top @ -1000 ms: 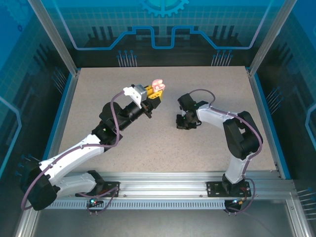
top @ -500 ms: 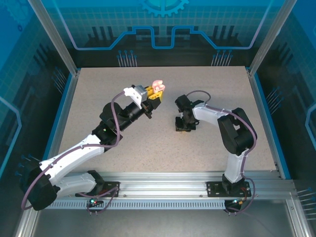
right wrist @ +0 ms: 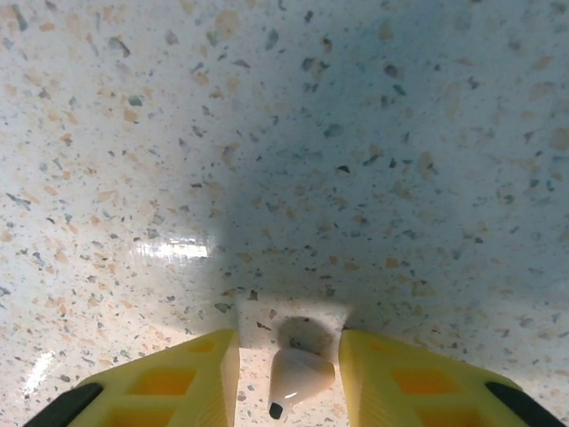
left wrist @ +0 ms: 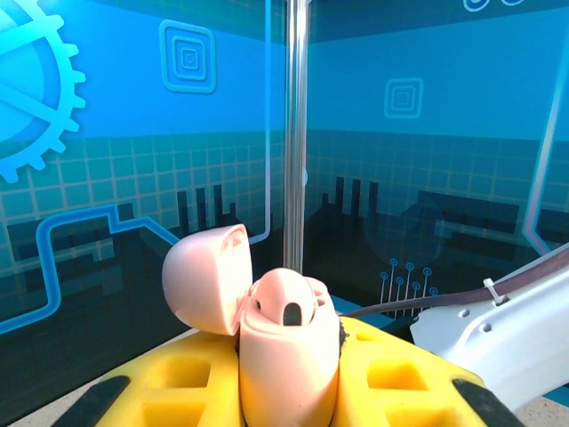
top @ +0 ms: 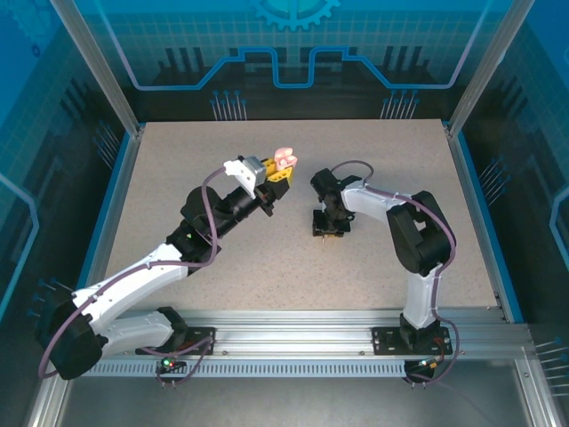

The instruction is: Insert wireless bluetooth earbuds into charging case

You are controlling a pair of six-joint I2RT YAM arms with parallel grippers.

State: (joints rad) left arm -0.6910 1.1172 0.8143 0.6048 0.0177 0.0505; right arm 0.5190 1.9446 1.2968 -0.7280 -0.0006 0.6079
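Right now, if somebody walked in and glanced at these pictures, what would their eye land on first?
Probably the pink charging case, lid flipped open, held aloft in the left hand near the middle of the workspace. Next, the right hand, down at the speckled table just beside it, with a tiny pale pink earbud lying between its parted yellow fingers.

**Case**: pale pink, rounded and glossy. The lid is hinged open and tipped back to the left. One earbud with a dark oval spot sits in the top of the body. It stands upright, clamped between the yellow fingers of the left gripper and raised off the table.

**Earbud**: pale, teardrop-shaped, with a dark spot at its narrow end. It lies on the speckled table between the parted fingers of the right gripper.
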